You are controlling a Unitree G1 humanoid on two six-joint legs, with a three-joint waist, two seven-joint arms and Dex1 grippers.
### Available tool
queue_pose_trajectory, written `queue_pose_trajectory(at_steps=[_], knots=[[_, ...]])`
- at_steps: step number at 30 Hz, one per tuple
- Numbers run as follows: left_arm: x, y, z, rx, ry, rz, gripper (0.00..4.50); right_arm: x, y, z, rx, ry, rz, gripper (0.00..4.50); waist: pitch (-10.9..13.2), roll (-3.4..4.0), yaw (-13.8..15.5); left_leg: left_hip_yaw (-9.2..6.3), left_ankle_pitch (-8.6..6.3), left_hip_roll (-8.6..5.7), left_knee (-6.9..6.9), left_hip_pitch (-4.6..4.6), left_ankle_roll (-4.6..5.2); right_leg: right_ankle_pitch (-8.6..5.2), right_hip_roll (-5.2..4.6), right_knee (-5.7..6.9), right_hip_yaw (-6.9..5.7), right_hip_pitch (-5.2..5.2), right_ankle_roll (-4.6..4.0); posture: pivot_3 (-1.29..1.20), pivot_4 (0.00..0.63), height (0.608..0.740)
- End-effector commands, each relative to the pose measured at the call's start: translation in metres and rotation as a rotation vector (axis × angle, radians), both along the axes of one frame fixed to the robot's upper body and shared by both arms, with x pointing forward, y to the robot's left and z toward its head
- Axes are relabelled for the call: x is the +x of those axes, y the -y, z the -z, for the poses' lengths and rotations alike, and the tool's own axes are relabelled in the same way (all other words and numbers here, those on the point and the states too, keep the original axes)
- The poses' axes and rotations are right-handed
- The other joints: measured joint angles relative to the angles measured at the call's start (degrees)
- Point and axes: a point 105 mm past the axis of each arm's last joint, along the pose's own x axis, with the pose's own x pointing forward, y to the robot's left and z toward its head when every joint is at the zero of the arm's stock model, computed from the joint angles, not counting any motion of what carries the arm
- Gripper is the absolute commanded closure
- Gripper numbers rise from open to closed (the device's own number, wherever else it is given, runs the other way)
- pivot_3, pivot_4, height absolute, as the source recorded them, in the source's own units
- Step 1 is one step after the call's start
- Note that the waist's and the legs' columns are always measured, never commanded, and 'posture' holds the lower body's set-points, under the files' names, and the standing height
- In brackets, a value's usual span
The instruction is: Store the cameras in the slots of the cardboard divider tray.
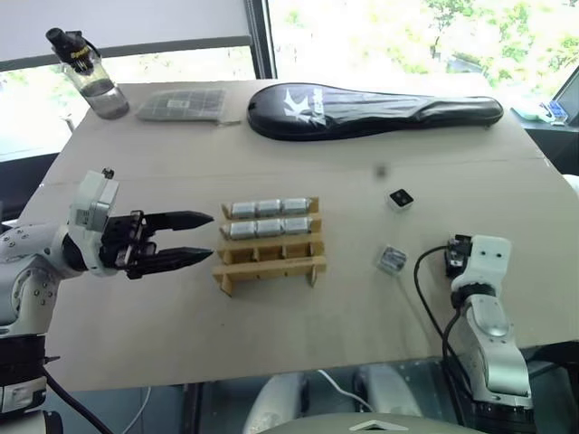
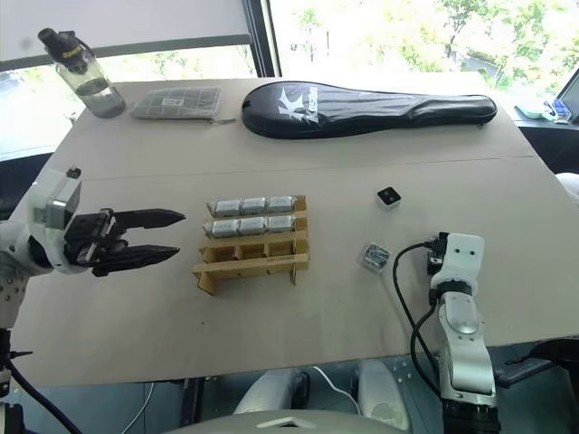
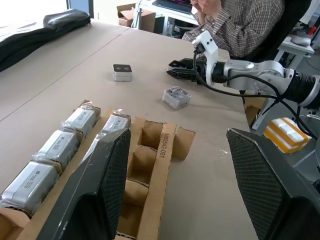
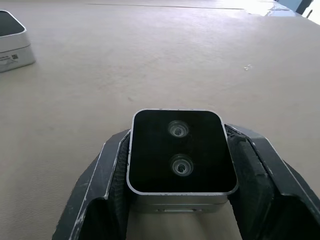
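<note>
Over on the left side of the surface (image 1: 136,344), the left gripper (image 1: 209,237) hovers with its fingers apart and nothing between them. It points sideways at the cardboard divider tray (image 1: 270,266) just beside it, so my guess is it's on standby to steady the tray or wait its turn. Way behind it a water bottle (image 1: 90,77) and a grey gridded packet (image 1: 183,104) sit at the far edge, out of the action. The tray itself is mid-surface: the back two rows are already packed with six wrapped silver cameras (image 1: 270,218), and the front row of three slots is empty. I'd call the job roughly two thirds done. A long black racket case (image 1: 371,110) lies across the back, well apart from everything. Moving right, two loose ones lie between the tray and the right arm: a white camera with a black face (image 1: 401,200) and a plastic-wrapped camera (image 1: 391,259) nearer the front edge. Farthest right, the right gripper (image 4: 177,136) is clamped on a black-faced camera (image 4: 180,152), a finger pressed to each side and the two lenses facing up. That square side grip makes sense if it has to drop straight into a narrow slot. I can't tell whether it's off the surface yet. Next it'll need carrying across to the empty front row, and the slats look snug, so tilt could snag it.
</note>
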Motion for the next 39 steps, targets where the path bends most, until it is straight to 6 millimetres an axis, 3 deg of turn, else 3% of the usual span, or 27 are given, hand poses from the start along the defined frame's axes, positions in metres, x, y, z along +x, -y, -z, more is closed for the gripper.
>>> queue_pose_trajectory(at_steps=[1, 3, 6, 8, 11, 16, 21, 25, 30, 39], knots=[[0.0, -0.001, -0.003, 0.017, 0.019, 0.008, 1.34, -0.001, -0.004, -0.01, -0.037, 0.029, -0.031, 2.48, -0.01, -0.01, -0.09, 0.0, 0.0, 0.0, 0.0, 0.0, 0.0, 0.0, 0.0, 0.0, 0.0, 0.0, 0.0, 0.0, 0.15, 0.74], [0.004, 0.0, -0.001, 0.017, 0.013, -0.011, 1.34, 0.002, -0.013, -0.018, -0.057, 0.057, -0.099, 2.48, -0.01, -0.02, -0.29, 0.0, 0.0, 0.0, 0.0, 0.0, 0.0, 0.0, 0.01, 0.0, 0.01, 0.0, 0.0, 0.0, 0.15, 0.74], [0.027, 0.011, -0.002, -0.015, 0.05, -0.113, 1.34, 0.009, -0.044, -0.051, -0.14, 0.174, -0.389, 2.48, 0.0, 0.0, -0.3, 0.02, 0.0, -0.01, 0.04, 0.0, 0.0, 0.0, 0.0, 0.01, 0.02, 0.0, 0.0, 0.0, 0.15, 0.74], [0.043, 0.024, 0.0, -0.016, 0.051, -0.166, 1.34, 0.01, -0.067, -0.069, -0.258, 0.235, -0.605, 2.48, 0.09, 0.12, -0.23, 0.01, 0.0, 0.0, 0.15, -0.01, 0.01, 0.01, 0.0, 0.01, -0.01, 0.06, 0.02, 0.0, 0.15, 0.74], [0.063, 0.049, 0.0, -0.052, 0.03, -0.209, 1.34, 0.018, -0.091, -0.085, -0.477, 0.293, -0.802, 2.48, 0.02, -0.02, -0.47, 0.01, -0.01, 0.01, 0.33, -0.03, 0.03, 0.02, 0.04, 0.08, -0.01, 0.11, 0.04, 0.0, 0.15, 0.74], [0.095, 0.095, 0.002, -0.021, 0.0, -0.239, 1.34, 0.033, -0.15, -0.119, -0.878, 0.487, -1.116, 2.48, 0.01, -0.16, -0.58, -0.01, -0.01, -0.01, 0.51, -0.14, 0.04, 0.02, 0.06, 0.11, -0.05, 0.11, 0.05, 0.0, 0.15, 0.74], [0.095, 0.122, -0.019, -0.119, -0.056, -0.085, 1.34, 0.032, -0.192, -0.117, -1.22, 0.636, -1.317, 2.48, 0.01, -0.19, -0.72, -0.06, -0.01, -0.02, 0.69, -0.23, 0.04, 0.02, 0.05, 0.06, -0.1, 0.0, 0.04, 0.0, 0.15, 0.74], [0.091, 0.12, -0.019, -0.122, -0.092, -0.016, 1.34, 0.033, -0.202, -0.112, -1.336, 0.698, -1.366, 2.48, 0.0, -0.19, -0.85, -0.08, -0.01, -0.04, 0.72, -0.24, 0.03, 0.02, 0.05, 0.03, -0.21, -0.03, 0.04, 0.0, 0.15, 0.74], [0.085, 0.116, -0.02, -0.122, -0.131, 0.04, 1.34, 0.035, -0.201, -0.108, -1.347, 0.714, -1.375, 2.48, 0.01, -0.19, -0.79, -0.21, -0.01, -0.06, 0.77, -0.23, 0.02, 0.03, 0.04, 0.06, -0.23, -0.03, 0.04, 0.0, 0.15, 0.74], [0.08, 0.115, -0.002, -0.005, -0.156, 0.11, 1.34, 0.035, -0.208, -0.131, -1.282, 0.831, -1.3, 2.48, 0.01, -0.19, -0.87, -0.26, 0.0, -0.08, 0.76, -0.22, 0.02, 0.03, 0.04, 0.07, -0.21, -0.02, 0.04, 0.0, 0.15, 0.74]])
